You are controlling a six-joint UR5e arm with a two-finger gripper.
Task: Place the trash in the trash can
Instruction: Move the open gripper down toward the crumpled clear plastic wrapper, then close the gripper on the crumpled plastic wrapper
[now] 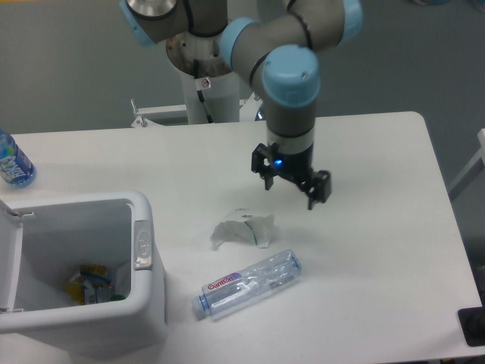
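White covers most of the scene: a white table [379,250] carries a large white plastic trash can [144,303] at its front left corner, with a grey latch [142,244] on the rim and the hinged lid [9,262] swung open at the left edge of the view. Some colourful scraps [95,284] can be made out at the bottom of the can.

A crumpled white paper scrap [242,229] with green edge marks is seen lying on the table to the right of the can, well apart from it. Just in front of the paper, close to it, a clear plastic bottle [251,283] is laid on its side, its purple-red label toward the can and its cap end pointing front-left. Neither piece of trash is in the can, and neither is touched by the arm.

The gripper [289,186] is held above the table, behind and slightly right of the paper scrap, pointing downward with a blue light showing on its body. Its two fingers are spread wide apart and nothing is held between them.

A second bottle with a blue label [14,161] is seen at the far left edge of the table, behind the can.
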